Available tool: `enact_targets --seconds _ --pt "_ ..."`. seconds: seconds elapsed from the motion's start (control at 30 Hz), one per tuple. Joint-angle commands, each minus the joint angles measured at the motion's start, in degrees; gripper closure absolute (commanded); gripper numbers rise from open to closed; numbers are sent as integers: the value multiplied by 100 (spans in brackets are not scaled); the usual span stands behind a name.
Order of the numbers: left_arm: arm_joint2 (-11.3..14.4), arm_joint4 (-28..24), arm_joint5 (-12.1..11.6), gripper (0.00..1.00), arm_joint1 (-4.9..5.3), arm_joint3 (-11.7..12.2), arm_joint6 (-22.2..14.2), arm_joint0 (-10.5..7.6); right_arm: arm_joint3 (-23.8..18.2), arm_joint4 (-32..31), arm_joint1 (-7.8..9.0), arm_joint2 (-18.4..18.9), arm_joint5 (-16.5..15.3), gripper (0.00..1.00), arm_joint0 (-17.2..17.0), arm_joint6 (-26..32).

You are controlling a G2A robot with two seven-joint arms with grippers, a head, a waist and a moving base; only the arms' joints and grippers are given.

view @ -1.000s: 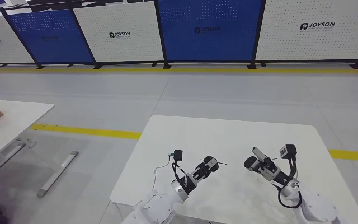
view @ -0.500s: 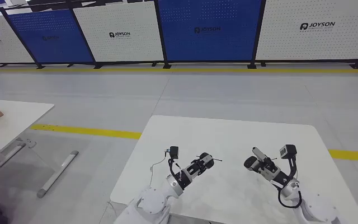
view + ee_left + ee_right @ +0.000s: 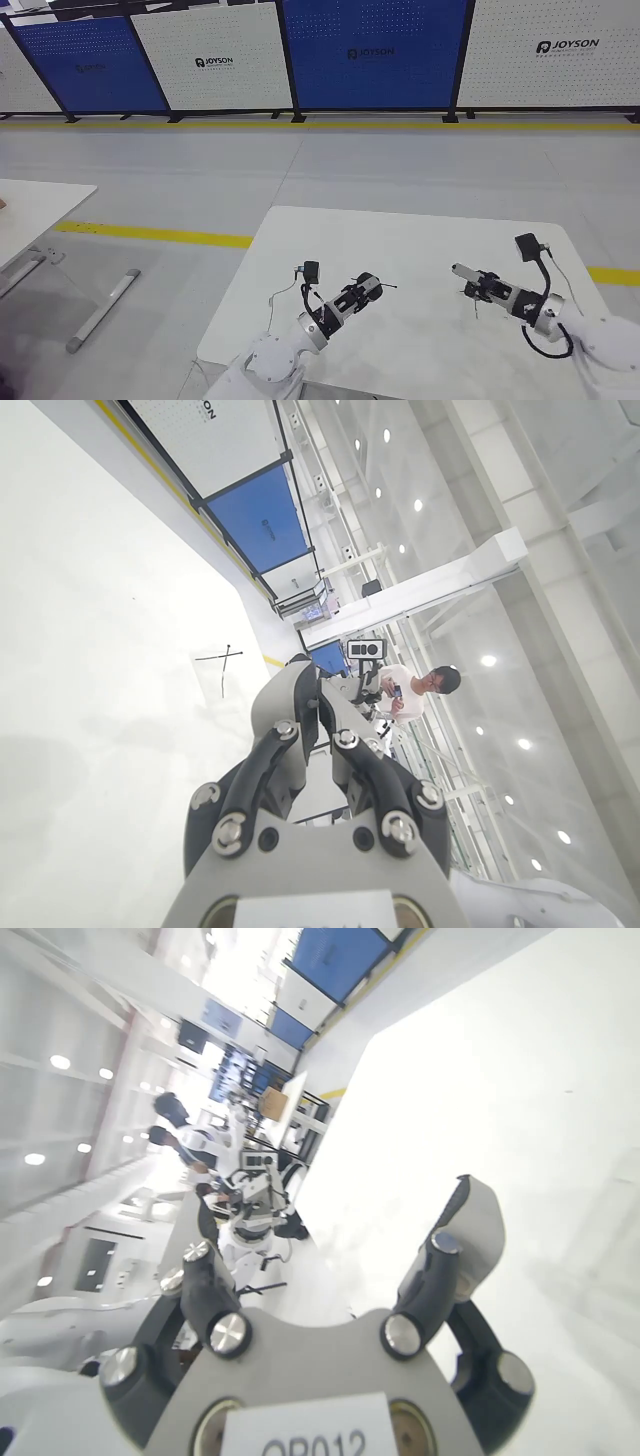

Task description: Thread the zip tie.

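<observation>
Now, your left arm (image 3: 335, 312) holds its jaws pressed on what looks like the zip tie (image 3: 388, 287), tail pointing across the counter (image 3: 420, 235) toward the right arm (image 3: 520, 300), whose spread jaws stand well apart from it.

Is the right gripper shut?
No: the right gripper shows its fingers wide apart in its wrist view.
</observation>
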Motion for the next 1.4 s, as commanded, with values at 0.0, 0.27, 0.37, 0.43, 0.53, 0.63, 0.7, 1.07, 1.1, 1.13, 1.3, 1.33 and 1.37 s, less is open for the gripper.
enact_targets --seconds 0.0,0.27,0.37,0.43,0.53,0.63,0.7,1.07,1.1,1.13,1.3,1.33,1.37 --pt "0 0 0 100 0 0 0 0 85 -405 26 -122 288 0 217 425" --pt "0 0 0 100 0 0 0 0 1064 -457 -20 -468 630 0 952 736" --pt "0 0 0 100 0 0 0 0 1064 -457 -20 -468 630 0 952 736" --pt "0 0 0 100 0 0 0 0 1064 -457 -20 -468 630 0 952 736" --pt "0 0 0 100 0 0 0 0 1064 -457 -20 -468 630 0 952 736" --pt "0 0 0 100 0 0 0 0 1064 -457 -20 -468 630 0 952 736" --pt "0 0 0 100 0 0 0 0 1064 -457 -20 -468 630 0 952 736" --pt "0 0 0 100 0 0 0 0 500 -1899 158 -521 639 0 1083 1585" --pt "0 0 0 100 0 0 0 0 527 -2120 169 -583 676 0 1185 1709" --pt "0 0 0 100 0 0 0 0 566 -2381 166 -706 793 0 1306 1776" --pt "0 0 0 100 0 0 0 0 711 -2640 138 -894 1178 0 1542 1799" --pt "0 0 0 100 0 0 0 0 711 -2640 138 -894 1178 0 1542 1799" --pt "0 0 0 100 0 0 0 0 711 -2640 138 -894 1178 0 1542 1799"
